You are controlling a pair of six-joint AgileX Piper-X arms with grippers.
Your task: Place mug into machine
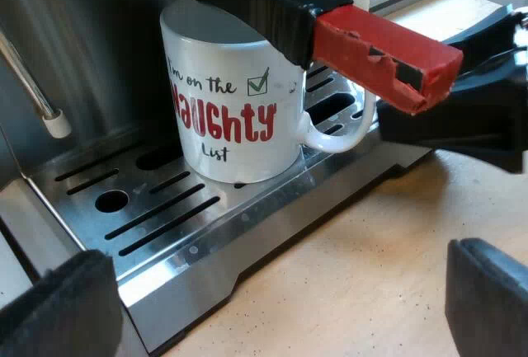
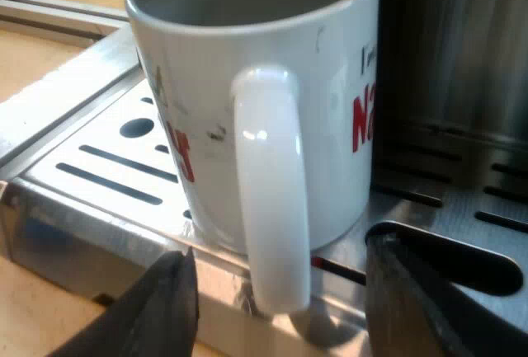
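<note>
White ceramic mug (image 1: 227,118), upright on the machine's slotted drip tray (image 1: 165,217), under the red-ended holder handle (image 1: 384,52). Left hand (image 1: 272,291): spread, empty, back from the mug over the worktop (image 1: 371,274). Right hand (image 2: 276,287): spread, its fingers flanking the mug's handle (image 2: 268,184) without gripping. Being the nearer arm, it likely moves in at the handle next to shift the mug farther back on the tray.

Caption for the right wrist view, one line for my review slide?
White mug upright on the machine's slotted drip tray, its handle between the open fingers of the right pincer, not gripped.
</note>
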